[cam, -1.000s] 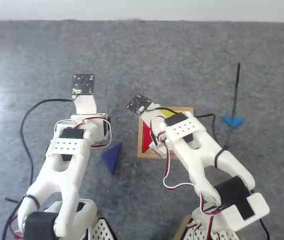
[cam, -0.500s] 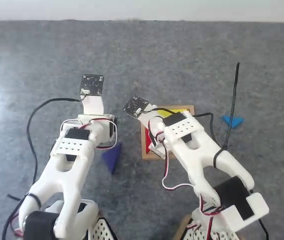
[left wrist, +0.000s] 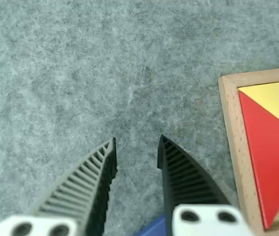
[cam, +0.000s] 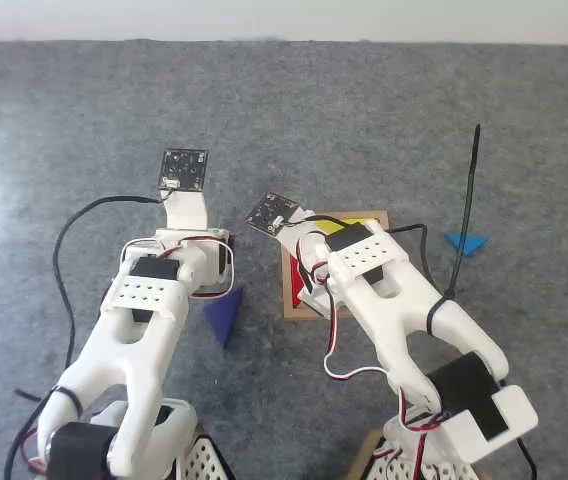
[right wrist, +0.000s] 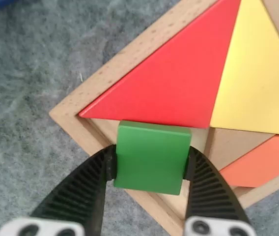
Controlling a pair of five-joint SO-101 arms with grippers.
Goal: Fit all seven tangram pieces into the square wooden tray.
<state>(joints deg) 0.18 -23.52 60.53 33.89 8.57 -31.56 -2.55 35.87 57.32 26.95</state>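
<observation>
Right hand point(right wrist: 150, 172) is clamped on the green square point(right wrist: 152, 150), one ribbed finger on each side, w/ the piece held over one corner of the square wooden tray point(right wrist: 125, 59). The green square covers part of the tray's rim & part of the bare wood inside. Can't tell if it touches the tray floor.

Inside the tray:
- red triangle point(right wrist: 179, 78), short edge right against the green square
- yellow triangle point(right wrist: 252, 83), edge to edge w/ the red one
- orange piece point(right wrist: 257, 164), beyond a bare patch of wood

In the high view the tray sits just right of centre on the grey table point(cam: 364, 100), mostly under the right arm point(cam: 404, 310). A dark blue piece point(cam: 224, 312) lies flat on the table at 9 o'clock of the tray, near it but apart, btw the two arms. A light blue triangle point(cam: 466, 241) lies at 3 o'clock of the tray, well apart from it.

Left hand point(left wrist: 137, 147) has its fingers apart w/ nothing btw them, over bare table. The tray is at approx 3 o'clock of it & the dark blue piece is close by the hand's base.
</observation>
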